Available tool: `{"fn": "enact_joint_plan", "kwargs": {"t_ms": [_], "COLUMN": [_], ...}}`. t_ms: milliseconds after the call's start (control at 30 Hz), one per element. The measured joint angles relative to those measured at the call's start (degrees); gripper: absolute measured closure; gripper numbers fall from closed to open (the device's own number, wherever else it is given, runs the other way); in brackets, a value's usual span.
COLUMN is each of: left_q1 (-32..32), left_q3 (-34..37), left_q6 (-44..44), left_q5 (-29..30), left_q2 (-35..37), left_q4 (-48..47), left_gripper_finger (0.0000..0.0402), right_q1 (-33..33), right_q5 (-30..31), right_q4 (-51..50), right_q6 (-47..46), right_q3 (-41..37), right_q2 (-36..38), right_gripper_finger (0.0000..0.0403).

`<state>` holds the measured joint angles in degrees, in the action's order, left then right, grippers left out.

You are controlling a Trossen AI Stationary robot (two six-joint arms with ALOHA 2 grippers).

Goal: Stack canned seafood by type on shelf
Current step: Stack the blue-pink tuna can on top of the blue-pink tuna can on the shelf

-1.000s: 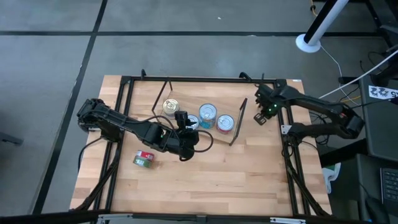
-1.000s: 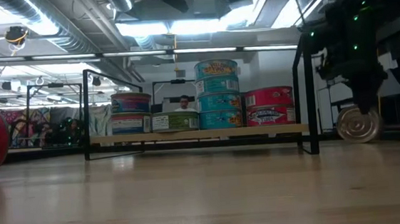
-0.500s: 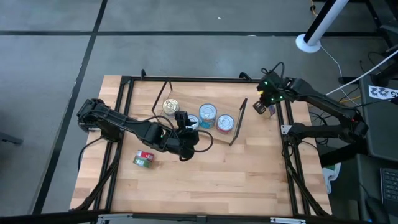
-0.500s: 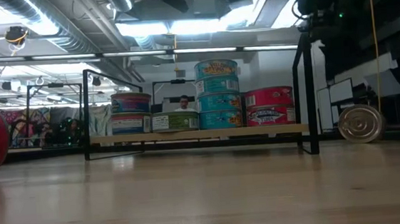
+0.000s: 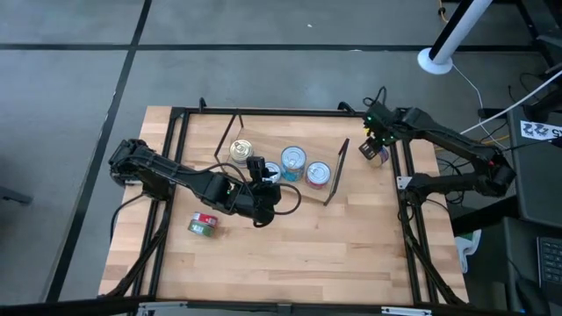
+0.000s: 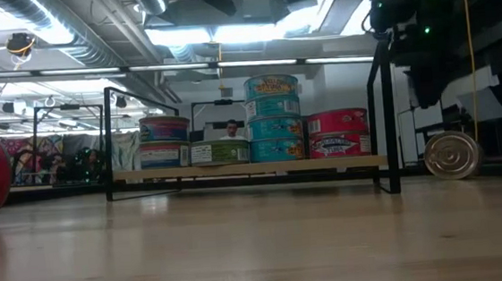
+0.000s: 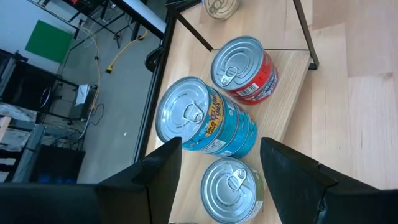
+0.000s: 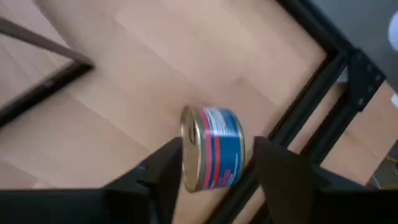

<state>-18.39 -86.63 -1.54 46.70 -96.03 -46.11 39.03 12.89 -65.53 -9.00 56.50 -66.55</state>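
The shelf (image 5: 263, 139), a light board on black wire legs, carries several cans of seafood: a teal stack (image 7: 205, 121), a red can (image 7: 244, 70) and a silver-lidded can (image 7: 231, 190). My left gripper (image 5: 263, 186) hovers open over the shelf's near side, with the silver-lidded can showing between its fingers. A blue-labelled can (image 8: 212, 155) lies on its side on the table right of the shelf. My right gripper (image 5: 376, 139) hangs open above it, pointing down, clear of it in the low view (image 6: 426, 86). A red can (image 5: 204, 226) lies on its side near the table's left.
The black table frame (image 5: 406, 167) runs close to the right of the blue-labelled can (image 6: 452, 155). The shelf's wire end leg (image 5: 336, 171) stands between that can and the stacks. Bare wood (image 5: 290, 254) lies toward the near edge.
My right gripper has risen from the blue-labelled can, drawn a little toward the far edge and tipped more steeply downward. The can has stayed on its side on the table. My left arm has kept still.
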Motion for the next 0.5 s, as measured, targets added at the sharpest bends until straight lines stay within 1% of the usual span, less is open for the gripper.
{"fn": "enact_joint_plan", "kwargs": {"t_ms": [133, 233, 333, 500], "left_q1": [0.0, 0.0, 0.0, 0.0], "left_q3": [0.0, 0.0, 0.0, 0.0], "left_q6": [0.0, 0.0, 0.0, 0.0], "left_q5": [0.0, 0.0, 0.0, 0.0], "left_q2": [0.0, 0.0, 0.0, 0.0], "left_q4": [0.0, 0.0, 0.0, 0.0], "left_gripper_finger": [0.0188, 0.0188, 0.0188, 0.0188], "right_q1": [0.7, 2.7, 5.4, 10.0], "right_q5": [-1.1, -1.0, -1.1, -2.9], "right_q4": [-1.3, -1.9, -2.2, -2.1], "right_q6": [0.7, 2.5, 3.6, 6.5], "right_q3": [0.0, 0.0, 0.0, 0.0], "right_q2": [-4.0, -7.3, -10.2, -13.3], "right_gripper_finger": [0.0145, 0.0122, 0.0112, 0.0115]}}
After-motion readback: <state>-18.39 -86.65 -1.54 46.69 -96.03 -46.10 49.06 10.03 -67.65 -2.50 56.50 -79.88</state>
